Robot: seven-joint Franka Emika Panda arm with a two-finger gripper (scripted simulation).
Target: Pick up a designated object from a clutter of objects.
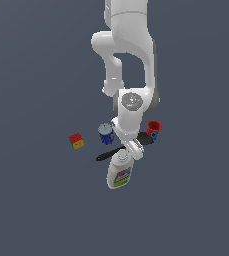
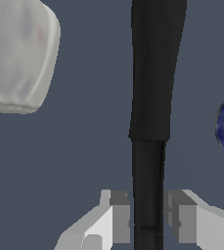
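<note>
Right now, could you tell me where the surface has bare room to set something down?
Bare floor lies wide on the exterior view's left beyond the red-and-yellow cube, and on its right past the red cup. It is crowded where the blue can, black spatula and white bottle sit beneath the claw, whose fingers straddle the spatula handle.

The long, thin black spatula (image 2: 152, 97) looks matt, like dull plastic — smooth, without shine. The white labelled plastic bottle (image 1: 120, 172) has a soft sheen and a glossy printed label. The grey gripper pads (image 2: 121, 217) look flat, matt — unpolished.
</note>
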